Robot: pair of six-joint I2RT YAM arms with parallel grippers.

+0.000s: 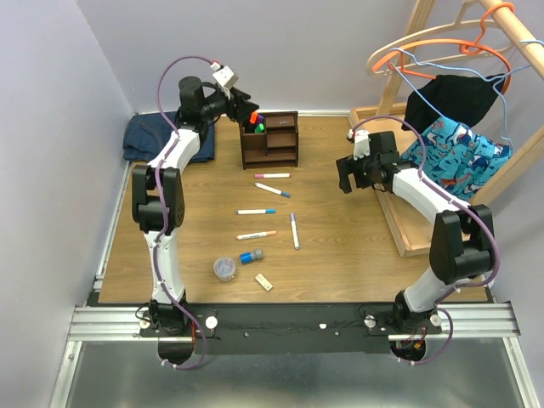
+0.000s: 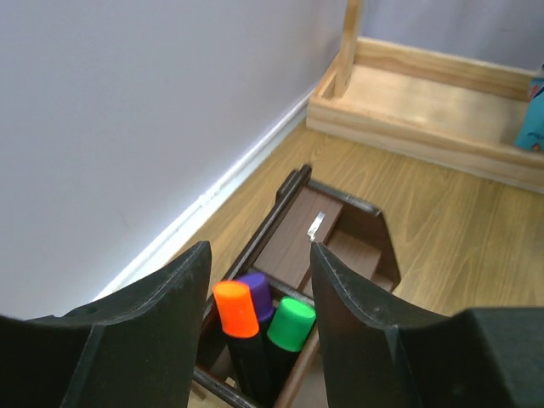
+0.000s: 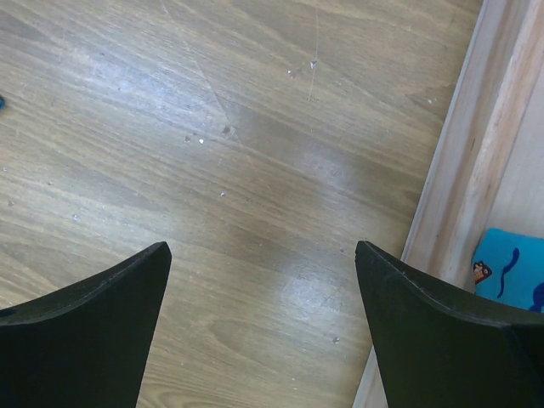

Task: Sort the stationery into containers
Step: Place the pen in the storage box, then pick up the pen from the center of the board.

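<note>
The dark brown organiser (image 1: 280,143) stands at the table's back. Its pen section holds three upright highlighters with orange (image 2: 235,309), purple (image 2: 257,293) and green (image 2: 293,324) caps. My left gripper (image 1: 246,108) hovers open just above them, with nothing between its fingers (image 2: 348,289). Several white markers lie on the table: (image 1: 272,176), (image 1: 273,190), (image 1: 256,212), (image 1: 256,235), (image 1: 294,230). A clear round tub (image 1: 224,269), a blue-grey cylinder (image 1: 251,256) and a beige block (image 1: 264,281) lie nearer the front. My right gripper (image 1: 348,178) is open and empty over bare table.
A big light-wood tray (image 1: 410,223) with hangers and blue patterned cloth (image 1: 455,144) fills the right side. Its rail shows in the right wrist view (image 3: 463,170). A folded dark blue cloth (image 1: 166,136) lies at the back left, near the wall.
</note>
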